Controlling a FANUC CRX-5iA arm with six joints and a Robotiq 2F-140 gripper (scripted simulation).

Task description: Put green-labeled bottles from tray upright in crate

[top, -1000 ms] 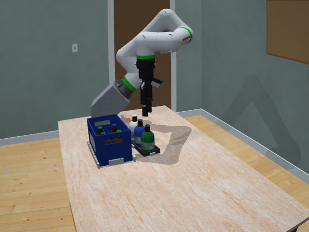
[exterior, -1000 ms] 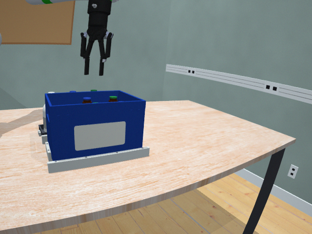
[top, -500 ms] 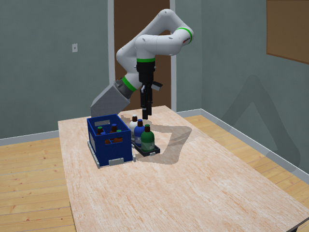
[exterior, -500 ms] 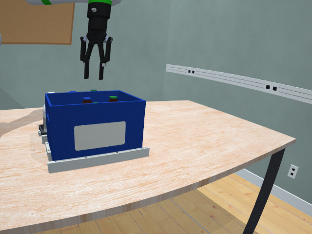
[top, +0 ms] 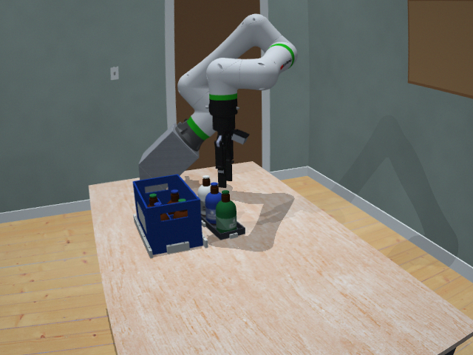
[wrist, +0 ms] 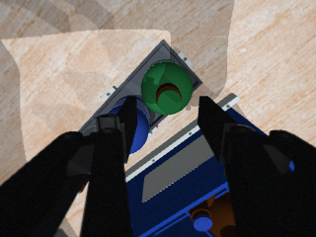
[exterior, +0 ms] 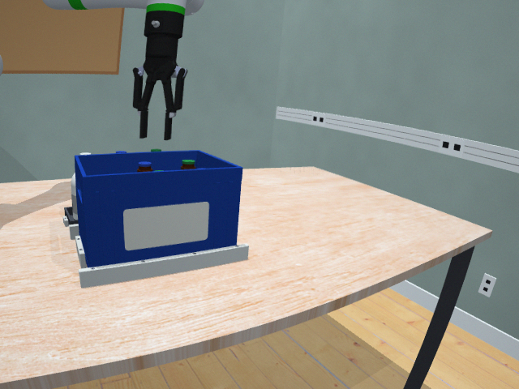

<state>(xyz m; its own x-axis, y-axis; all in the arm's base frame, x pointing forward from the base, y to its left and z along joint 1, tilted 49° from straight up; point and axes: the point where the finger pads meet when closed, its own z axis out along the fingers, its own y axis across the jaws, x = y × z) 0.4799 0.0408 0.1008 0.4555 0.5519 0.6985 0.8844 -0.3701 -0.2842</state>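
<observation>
Jaws apart above the bottles; green-labeled bottle standing on the tray.
The jaws (top: 225, 182) (exterior: 155, 138) point downward, parted, with nothing between them. Below, the green-labeled bottle (top: 226, 214) (wrist: 167, 88) stands upright at one end of the black tray (top: 239, 230) (wrist: 148, 61); a blue bottle (top: 213, 204) (wrist: 139, 129) stands next to it, then a white bottle (top: 204, 192). Beside the tray, the blue crate (top: 174, 231) (exterior: 163, 192) (wrist: 168, 202) sits level on the counter (top: 275, 282) (exterior: 335, 217) (wrist: 49, 64), containing bottles with green and blue caps.

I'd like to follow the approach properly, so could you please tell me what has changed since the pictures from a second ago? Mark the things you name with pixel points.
The end effector (top: 225, 183) (exterior: 155, 138) (wrist: 167, 110) has moved down, its fingers just as far apart; nothing was gripped or released. The crate (top: 174, 231) (exterior: 105, 217), tray (top: 239, 231) (exterior: 70, 215) (wrist: 139, 79) and green bottle (top: 225, 214) (exterior: 156, 151) (wrist: 167, 81) stayed put.
</observation>
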